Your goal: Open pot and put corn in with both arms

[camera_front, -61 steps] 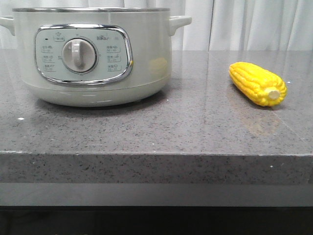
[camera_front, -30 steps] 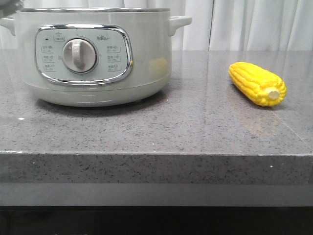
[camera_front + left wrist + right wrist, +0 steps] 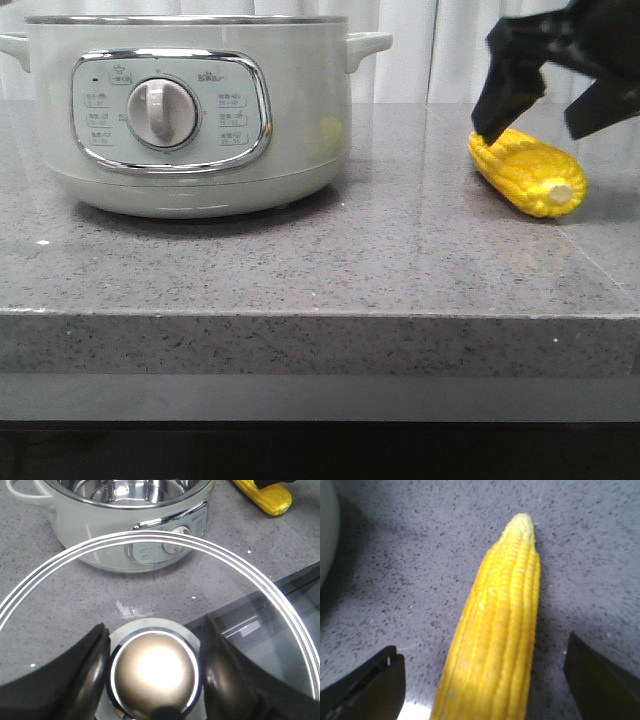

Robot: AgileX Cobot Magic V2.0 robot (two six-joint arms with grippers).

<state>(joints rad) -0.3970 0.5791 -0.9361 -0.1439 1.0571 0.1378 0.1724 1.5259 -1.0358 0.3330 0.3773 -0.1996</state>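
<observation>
Front view shows the right hand (image 3: 545, 100) spread wide and poised over the corn (image 3: 527, 170), which lies flat near the worktop's (image 3: 300, 260) right edge, stub end toward the front edge – not yet gripped. The pot (image 3: 190, 115) stands toward the back left corner, uncovered, its steel bowl bare in the left wrist view. There the left hand (image 3: 152, 672) pinches the knob (image 3: 155, 677) of the glass lid (image 3: 240, 575), held clear of the pot. The cob looks bumpy but round, so an off-centre squeeze may roll it toward the edge or let it slip – and the lid, hanging from one knob, might swing into the right arm's likely path to the pot
</observation>
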